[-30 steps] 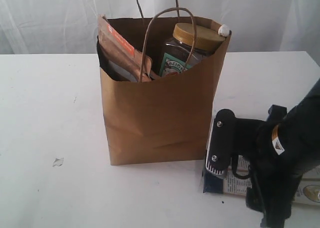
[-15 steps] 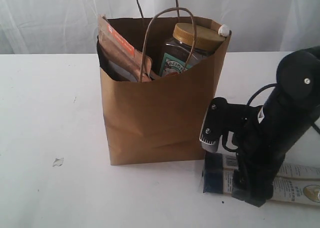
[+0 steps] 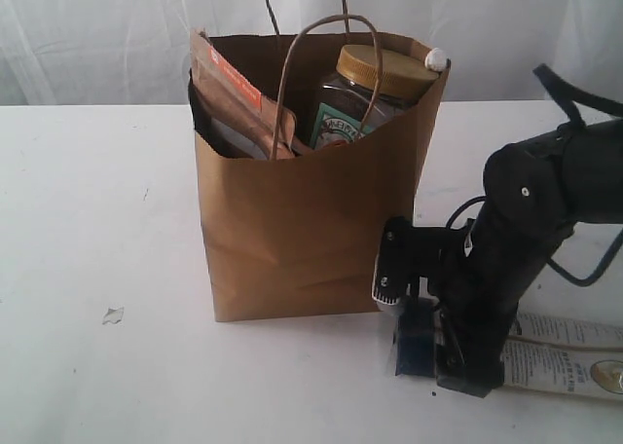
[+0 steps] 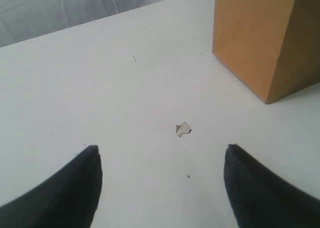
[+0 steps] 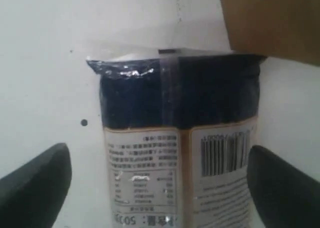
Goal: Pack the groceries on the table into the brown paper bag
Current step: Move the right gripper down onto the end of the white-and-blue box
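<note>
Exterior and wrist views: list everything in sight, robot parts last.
brown paper bag: one, kraft brown, upright mid-table
gold-lidded clear jar: one, gold lid, inside bag, right side
brown-orange pouch: one, brown-orange, inside bag, left side
white cap: one, white, at bag's right rim
long white-blue packet: one, white and dark blue, flat, right of bag
table: one, white, under everything
chip: one, grey, table left of bag
left pincer: one, black, open over table
right pincer: one, black, open astride packet
</note>
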You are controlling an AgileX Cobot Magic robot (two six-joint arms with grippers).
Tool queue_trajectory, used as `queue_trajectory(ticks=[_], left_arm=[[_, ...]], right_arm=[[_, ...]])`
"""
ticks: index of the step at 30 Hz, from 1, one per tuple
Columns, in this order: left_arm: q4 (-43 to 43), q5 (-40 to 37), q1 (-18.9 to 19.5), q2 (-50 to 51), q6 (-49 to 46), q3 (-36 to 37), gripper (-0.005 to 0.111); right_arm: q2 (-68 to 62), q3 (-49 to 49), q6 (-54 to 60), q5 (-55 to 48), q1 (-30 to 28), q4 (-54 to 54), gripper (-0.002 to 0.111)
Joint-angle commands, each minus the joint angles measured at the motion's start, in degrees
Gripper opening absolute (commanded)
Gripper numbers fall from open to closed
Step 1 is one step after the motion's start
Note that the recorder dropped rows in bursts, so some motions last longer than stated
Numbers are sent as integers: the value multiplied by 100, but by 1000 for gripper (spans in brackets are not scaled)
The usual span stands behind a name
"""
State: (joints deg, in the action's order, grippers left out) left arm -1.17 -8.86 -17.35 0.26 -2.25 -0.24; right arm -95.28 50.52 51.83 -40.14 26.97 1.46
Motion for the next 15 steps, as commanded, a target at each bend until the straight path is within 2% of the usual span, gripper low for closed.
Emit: queue_trajectory(ticks=[1,8,10,12,15], left_arm=[[60,20,-12,-26,33,24,71],[60,20,-12,-26,33,24,71],[60,20,-12,-26,33,24,71],[60,20,-12,-26,33,24,71],[60,20,-12,-26,33,24,71]], right_arm=[[-265,29,110,364,-141,-99,88],[-714,29,187,437,-241,197,88],[-801,29,187,378,-321,470,83],[-829,-19,145,180,-457,1004,57],[-662,-356,-298,62,-678,1186,5]])
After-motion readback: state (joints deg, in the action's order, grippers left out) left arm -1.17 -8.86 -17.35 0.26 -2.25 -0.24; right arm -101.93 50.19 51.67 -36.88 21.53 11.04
